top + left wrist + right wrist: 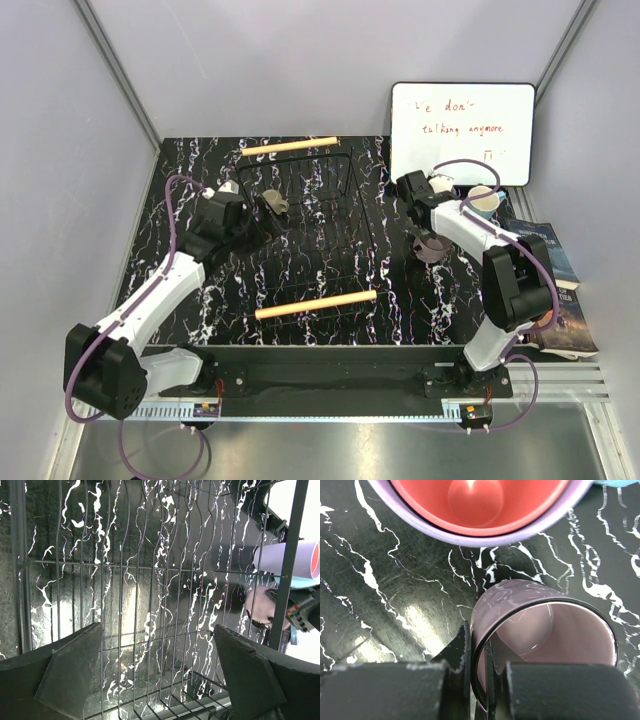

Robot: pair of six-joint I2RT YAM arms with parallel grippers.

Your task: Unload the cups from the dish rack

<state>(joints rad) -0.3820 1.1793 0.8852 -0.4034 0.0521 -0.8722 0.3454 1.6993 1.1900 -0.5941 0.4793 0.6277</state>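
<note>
**Last cups leave the rack.** The right arm (470,235) reaches down to the desk (400,300) just right of the dish rack (320,230). Its right jaws are clamped on the wall of the dusty mauve-pink cup (545,630), one finger inside the rim and one outside. The cup stands upright and low, close beside the lavender cup (435,527), which has the coral cup (475,500) nested inside it. The light blue cup (487,201) sits next to them, in front of the whiteboard (462,118). Whether the mauve cup's base touches the desk cannot be told from here.

Across the rack, the left jaws stand wide apart and hold nothing. They point down at empty rack wires, not at the olive-grey mug (273,205), the one cup on the wires, near the rack's far left corner.

The step in hand looks like setting the mauve cup down among those already unloaded. The next move would seem to call for the right jaws to part and lift straight up, clear of the neighbouring rim, so nothing tips. The mug then falls to the left arm, which will need to close on its small body or handle without snagging an upright wire.
</note>
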